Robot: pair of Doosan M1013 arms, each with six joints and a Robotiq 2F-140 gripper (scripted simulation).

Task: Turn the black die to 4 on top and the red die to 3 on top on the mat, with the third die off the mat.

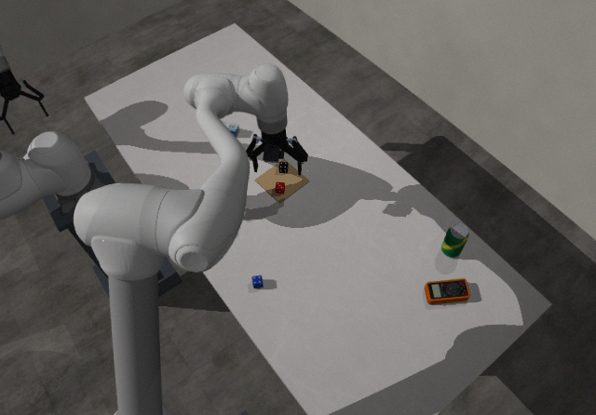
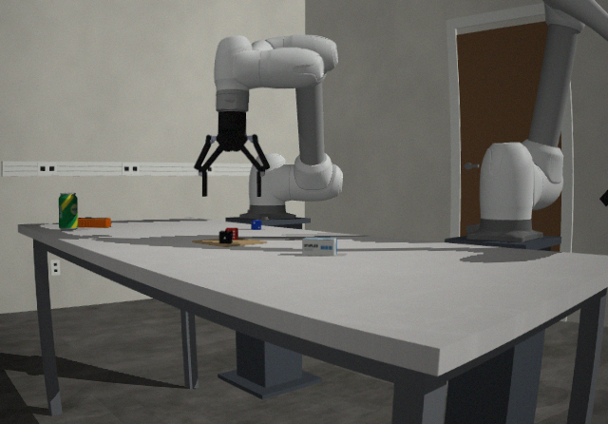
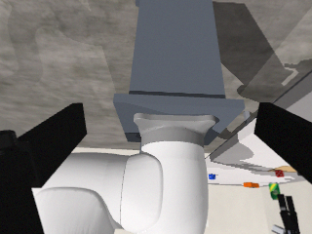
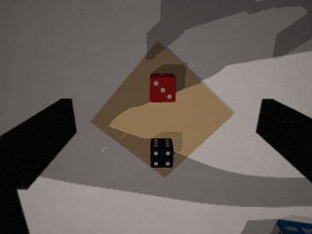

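Observation:
The tan mat [image 1: 264, 180] [image 2: 250, 242] [image 4: 207, 112] bears two dice. The black die [image 1: 283, 167] [image 2: 225, 237] [image 4: 162, 157] sits flat near one corner, 4 on top and 6 on a side; its corner looks close to the mat's edge. The red die [image 1: 279, 188] [image 2: 234, 233] [image 4: 163, 90] sits flat nearer the opposite corner, 3 on top. The blue die [image 1: 257, 281] [image 2: 256, 224] [image 3: 212, 176] lies off the mat. My right gripper [image 1: 277, 172] [image 2: 232, 195] [image 4: 167, 115] is open and empty above the mat. My left gripper [image 1: 30, 124] [image 3: 170, 118] is open and empty, off the table.
A small blue and white box [image 1: 233, 128] [image 2: 319, 245] [image 4: 295, 226] lies beside the mat. A green can [image 1: 454, 241] [image 2: 67, 211] [image 3: 274, 190] stands near the table's far long edge in the top view, with an orange multimeter [image 1: 447, 291] [image 2: 95, 222] [image 3: 251, 184] close by.

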